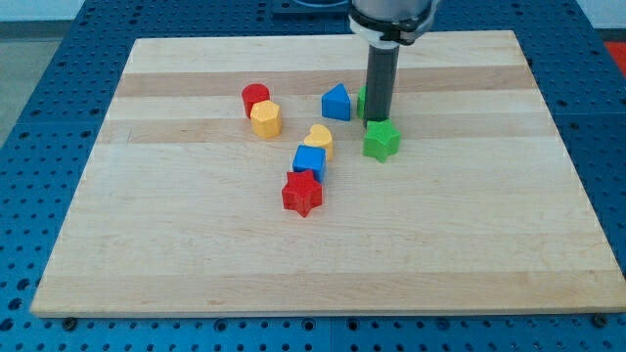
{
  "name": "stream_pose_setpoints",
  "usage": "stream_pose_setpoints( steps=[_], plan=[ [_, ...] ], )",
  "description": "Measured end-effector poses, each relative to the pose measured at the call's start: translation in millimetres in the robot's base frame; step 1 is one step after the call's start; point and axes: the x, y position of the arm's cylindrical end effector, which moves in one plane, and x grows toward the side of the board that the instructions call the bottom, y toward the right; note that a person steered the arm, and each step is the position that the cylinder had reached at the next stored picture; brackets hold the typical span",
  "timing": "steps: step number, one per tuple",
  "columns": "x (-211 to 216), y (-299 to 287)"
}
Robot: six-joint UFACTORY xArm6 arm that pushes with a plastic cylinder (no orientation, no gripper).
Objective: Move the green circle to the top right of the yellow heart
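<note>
Eight blocks are sitting on the wooden board (196,244), and my tip (379,119), a bare rod grasping nothing, is standing just far of the green star (381,141). Mostly hidden behind the rod, the green circle (363,101) is lying to the far right of the yellow heart (319,140).

I can read no text, label, brand, number or sign anywhere in my view. The wooden board (323,254) shows only bare grain, the coloured blocks carry no markings that I can make out, and the dark rod above my tip (378,121) is plain. The blue perforated table (39,59) around the board bears no lettering either.
</note>
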Motion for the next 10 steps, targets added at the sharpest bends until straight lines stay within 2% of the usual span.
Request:
stream_pose_setpoints(
  steps=[2, 3, 5, 10],
  plan=[
    [-3.7, 43.3],
    [-24.1, 47.9],
    [-59.2, 42.2],
    [-59.4, 11.1]
  ],
)
